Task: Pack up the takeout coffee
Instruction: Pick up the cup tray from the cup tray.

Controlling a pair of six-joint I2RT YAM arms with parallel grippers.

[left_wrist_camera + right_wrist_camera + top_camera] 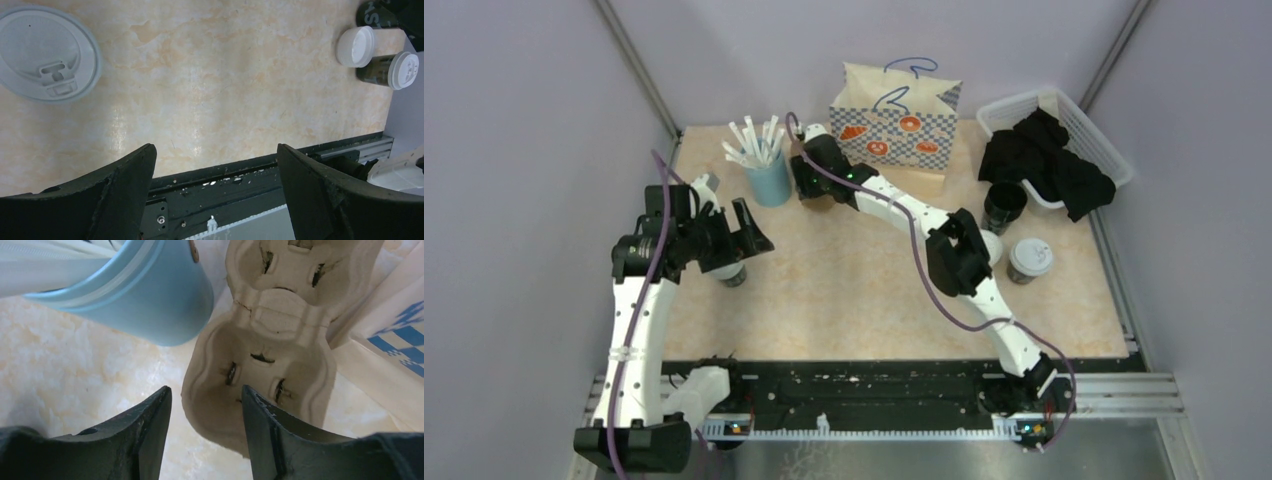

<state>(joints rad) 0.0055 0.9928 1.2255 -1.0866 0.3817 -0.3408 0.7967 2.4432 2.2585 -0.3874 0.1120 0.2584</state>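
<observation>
A lidded black coffee cup (731, 272) stands just below my left gripper (727, 243); its white lid (47, 52) shows at the top left of the left wrist view. The left gripper (215, 150) is open wide and empty. One more lidded cup, a loose white lid and an open black cup (1004, 205) stand at the right; they also show in the left wrist view (395, 70). My right gripper (809, 188) is at the back. In its wrist view, the right gripper (205, 395) is open, its fingers straddling the near rim of the brown pulp carrier (270, 365).
A light-blue cup of white straws (769, 180) stands right beside the carrier, close to the right gripper's left finger (145, 435). A checked paper bag (894, 125) stands behind. A white basket (1096, 135) holding black cloth (1044, 160) is at the back right.
</observation>
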